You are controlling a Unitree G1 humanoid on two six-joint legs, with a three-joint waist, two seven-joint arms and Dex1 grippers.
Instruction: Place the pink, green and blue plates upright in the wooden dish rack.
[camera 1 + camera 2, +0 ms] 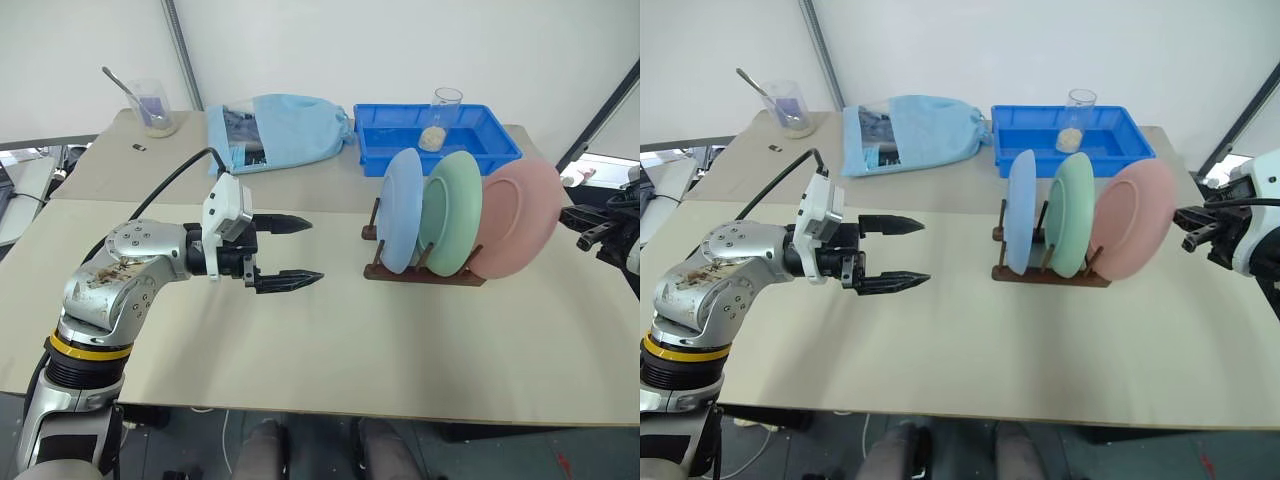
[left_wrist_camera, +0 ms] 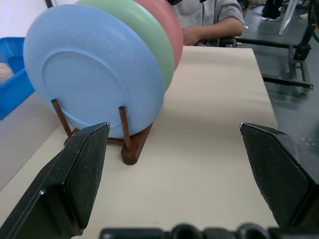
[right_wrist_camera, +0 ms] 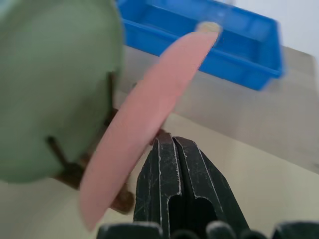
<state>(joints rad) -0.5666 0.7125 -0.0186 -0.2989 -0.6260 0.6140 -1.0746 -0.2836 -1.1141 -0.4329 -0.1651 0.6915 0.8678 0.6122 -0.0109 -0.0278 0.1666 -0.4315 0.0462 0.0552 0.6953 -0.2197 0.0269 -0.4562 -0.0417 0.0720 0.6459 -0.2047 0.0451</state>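
Beside rack (image 1: 424, 272), open tabletop (image 1: 330, 350), plates (image 1: 450, 225) upright

Light is bright, even and diffuse across the beige table (image 1: 330, 340); shadows are soft and faint, a pale one beneath the wooden dish rack (image 1: 425, 272) and another under the left gripper (image 1: 285, 254); no harsh glare shows on the matte plates; the head views are sharp, with mild bending at the edges; in the right wrist view the pink plate (image 3: 144, 119) and green plate (image 3: 55, 89) are smeared by blur, while the left wrist view is crisp.
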